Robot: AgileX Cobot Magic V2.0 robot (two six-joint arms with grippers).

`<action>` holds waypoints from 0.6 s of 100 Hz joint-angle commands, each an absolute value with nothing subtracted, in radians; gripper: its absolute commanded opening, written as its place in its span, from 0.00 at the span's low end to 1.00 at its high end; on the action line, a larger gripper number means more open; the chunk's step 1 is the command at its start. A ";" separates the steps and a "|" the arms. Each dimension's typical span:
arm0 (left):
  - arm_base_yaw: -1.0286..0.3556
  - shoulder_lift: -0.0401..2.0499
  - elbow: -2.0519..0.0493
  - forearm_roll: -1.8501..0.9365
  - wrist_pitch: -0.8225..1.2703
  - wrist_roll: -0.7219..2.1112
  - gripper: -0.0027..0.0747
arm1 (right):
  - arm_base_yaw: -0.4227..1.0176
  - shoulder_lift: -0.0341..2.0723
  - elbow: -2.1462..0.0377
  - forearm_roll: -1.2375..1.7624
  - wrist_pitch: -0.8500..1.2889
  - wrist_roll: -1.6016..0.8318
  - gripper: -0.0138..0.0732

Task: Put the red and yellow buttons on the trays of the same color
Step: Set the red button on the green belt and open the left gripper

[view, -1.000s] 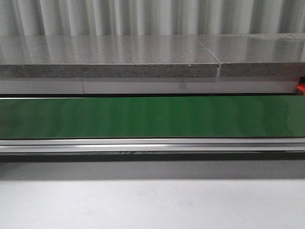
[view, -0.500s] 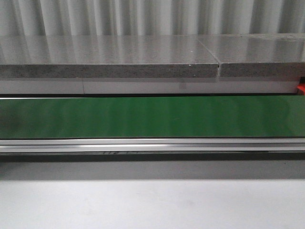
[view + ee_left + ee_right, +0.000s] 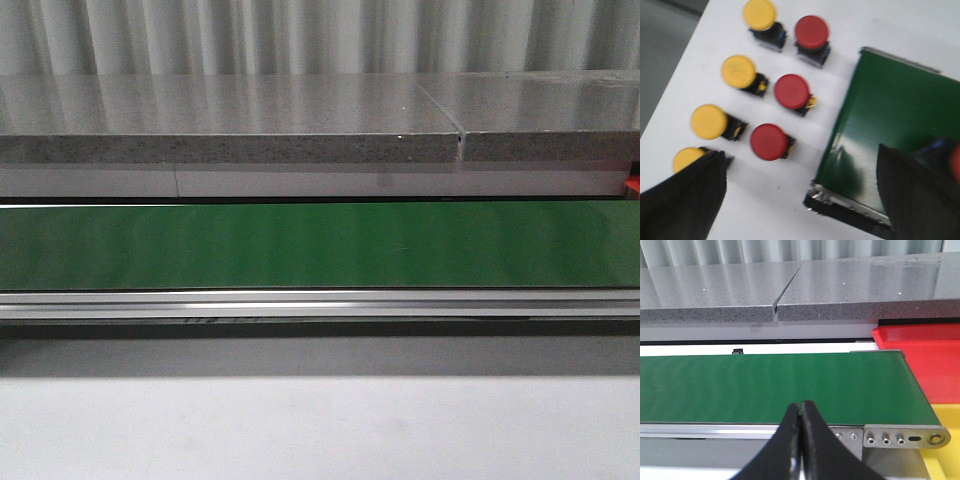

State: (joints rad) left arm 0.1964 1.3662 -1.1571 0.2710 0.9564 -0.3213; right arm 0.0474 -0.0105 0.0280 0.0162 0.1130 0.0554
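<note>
Seven round glossy buttons [image 3: 790, 91], domed.

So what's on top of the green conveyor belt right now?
Nothing shows on the green conveyor belt in the front or right wrist view. At its end in the left wrist view, the left hand's fingers cover a patch, where something red peeks out.
</note>
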 commanded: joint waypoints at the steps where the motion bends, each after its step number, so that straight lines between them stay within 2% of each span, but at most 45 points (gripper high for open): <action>1: 0.290 1.334 -1.136 0.287 0.916 -0.342 0.78 | 0.049 -0.021 0.012 0.014 0.033 0.053 0.08; 17: 0.504 1.334 -1.030 0.287 0.852 -0.414 0.78 | 0.049 -0.021 0.012 0.014 0.033 0.053 0.08; 27: 0.590 1.336 -0.979 0.280 0.796 -0.440 0.78 | 0.049 -0.021 0.012 0.014 0.033 0.053 0.08; 60: 0.584 1.429 -0.962 0.273 0.754 -0.430 0.77 | 0.049 -0.021 0.012 0.014 0.033 0.053 0.08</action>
State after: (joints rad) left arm 0.5917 1.4381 -0.9394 0.2667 0.8000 -0.4239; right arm 0.0474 -0.0105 0.0280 0.0162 0.1130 0.0554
